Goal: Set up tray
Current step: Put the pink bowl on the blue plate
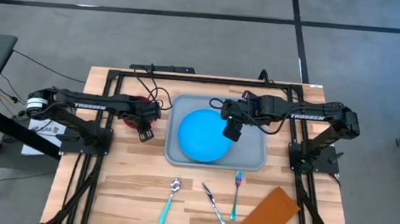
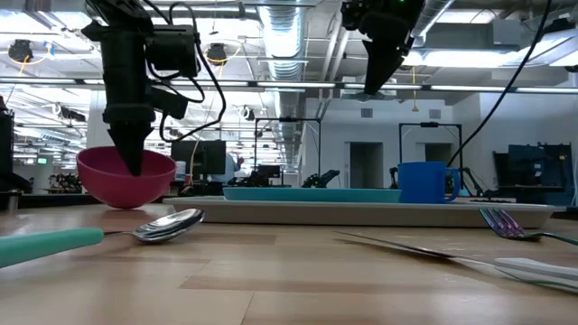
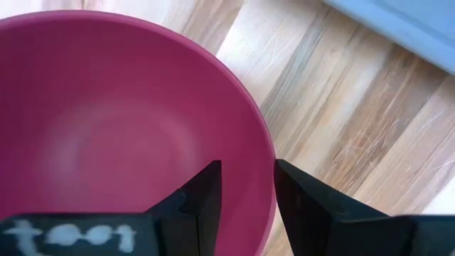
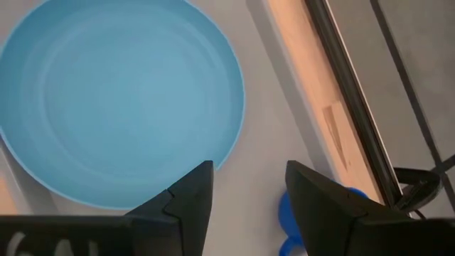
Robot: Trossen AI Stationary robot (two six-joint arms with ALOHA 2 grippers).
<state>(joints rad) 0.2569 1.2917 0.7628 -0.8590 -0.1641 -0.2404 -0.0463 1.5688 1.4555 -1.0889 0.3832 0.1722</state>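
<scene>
On the bench [image 1: 127, 193], you are seeing the tray [image 1: 250, 158] lying flat at the middle of the far half, with the round blue plate [image 1: 201, 137] resting inside it toward its left side. A blue mug [image 2: 426, 182] is standing on the tray at the right, as the low view shows.

The right tool [image 4: 245, 192] is hanging above the tray, over the plate's right edge, clear of both. Its fingers [image 4: 188, 199] are standing apart and are holding nothing.

The left tool [image 3: 245, 203] is sitting just left of the tray, at the pink bowl [image 3: 106, 121]. Its two fingers [image 3: 202, 203] are straddling the bowl's rim, one inside and one outside, with the rim lying in the gap between them. You cannot tell from these views whether they are pressing on the rim.

Along the near half of the bench, you are looking at a spoon [image 1: 170, 200], a knife [image 1: 217, 209] and a fork [image 1: 236, 193], side by side and apart from the tray. An orange-brown napkin [image 1: 271, 216] is lying to their right
</scene>
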